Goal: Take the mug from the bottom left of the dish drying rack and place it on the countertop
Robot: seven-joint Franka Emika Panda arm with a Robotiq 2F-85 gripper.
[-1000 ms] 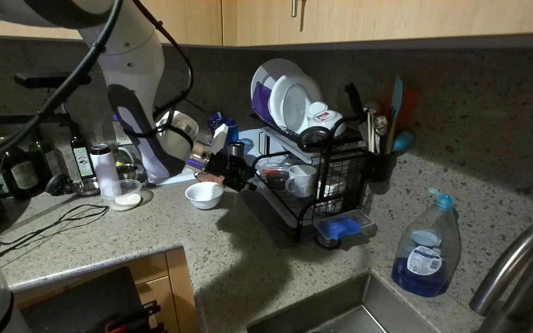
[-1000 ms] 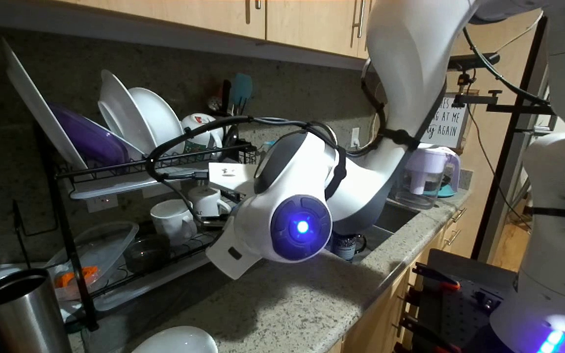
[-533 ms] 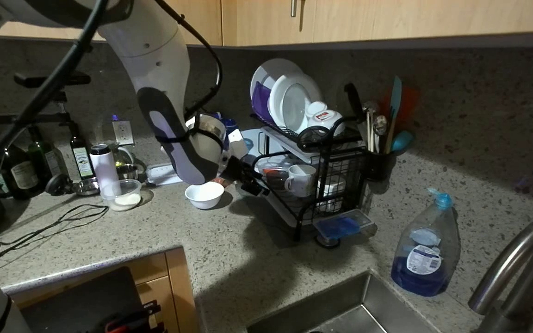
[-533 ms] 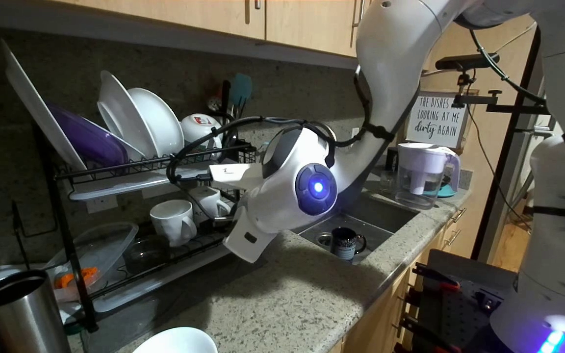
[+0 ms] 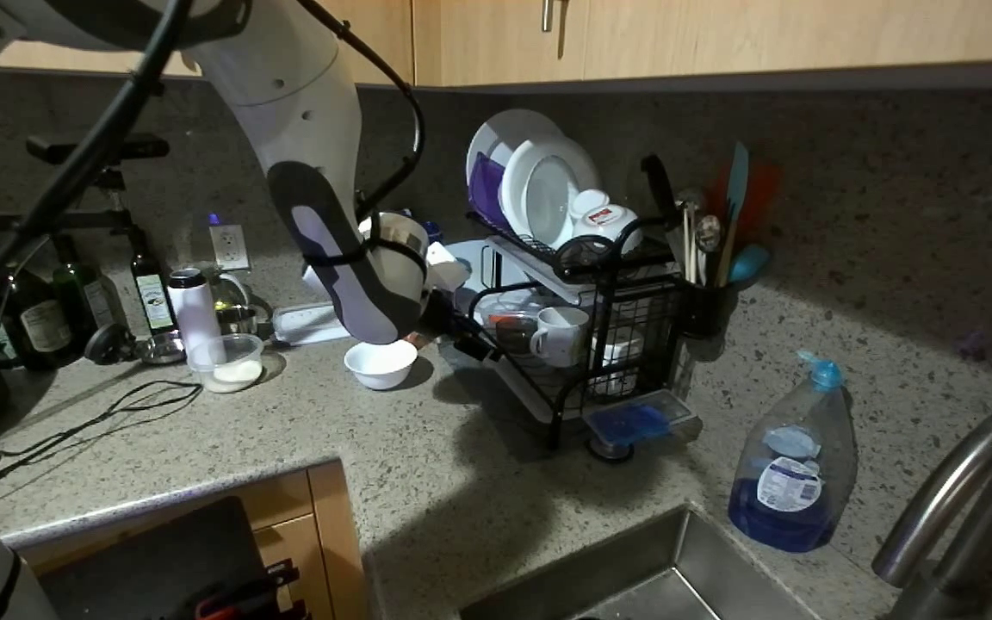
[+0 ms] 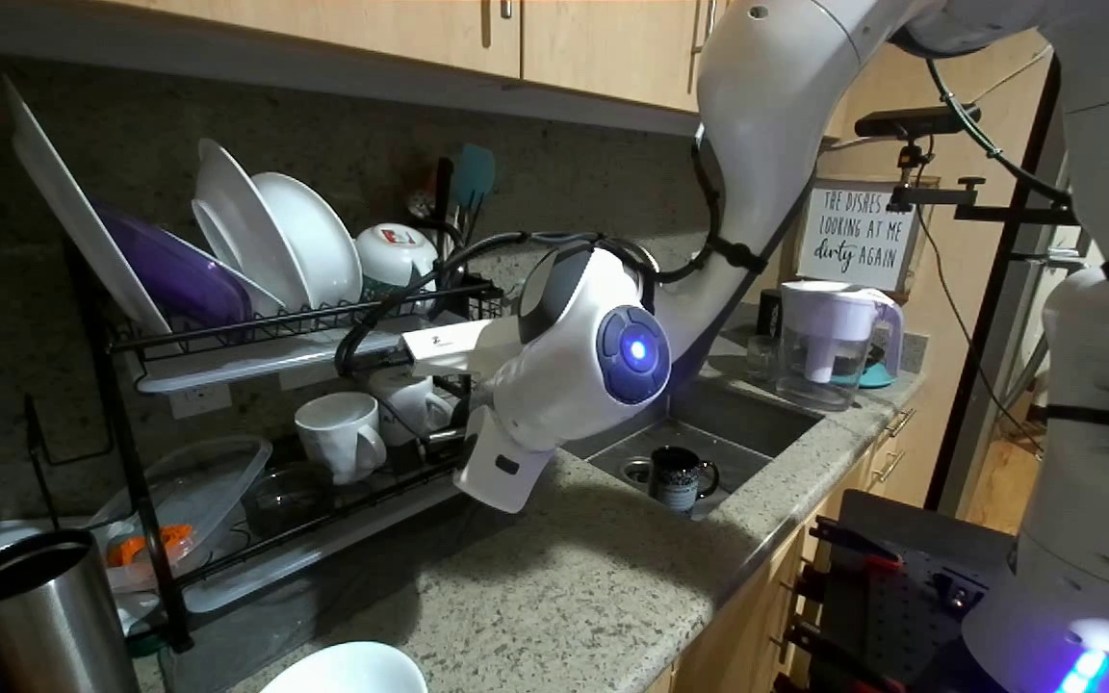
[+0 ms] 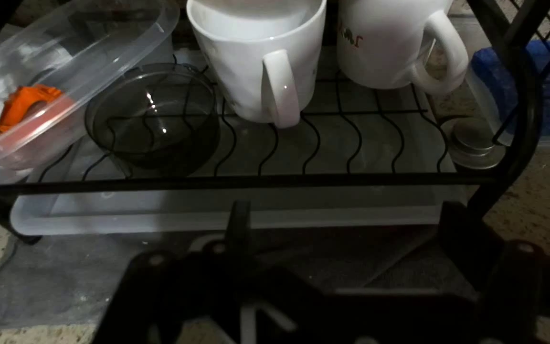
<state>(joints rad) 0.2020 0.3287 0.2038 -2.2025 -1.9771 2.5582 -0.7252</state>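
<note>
I am reporting the gripper [image 7: 345, 215] spread and empty, the mug [image 7: 251, 64] at its eleven o'clock, a low entry likely snagging the front rail [image 7: 303, 181] of the rack [image 7: 529, 114].

Dim light, shadow [image 5: 479, 508] across countertop [image 5: 401, 430]

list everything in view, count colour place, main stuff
countertop: 1, grey, around sink
drying rack: 1, black, on countertop
mugs: 2, white, rack bottom
tinted bowl: 1, dark, rack bottom
container: 1, clear, rack bottom
dishes: several, white and purple, rack top
utensils: several, mixed, rack end
sink: 1, grey, in countertop
patterned mug: 1, dark, in sink
soap bottle: 1, clear and blue, beside sink
small bowl: 1, white, on countertop
tumbler: 1, silver, beside rack
arm: 1, white, over countertop
gripper: 1, black, open, facing rack
</note>
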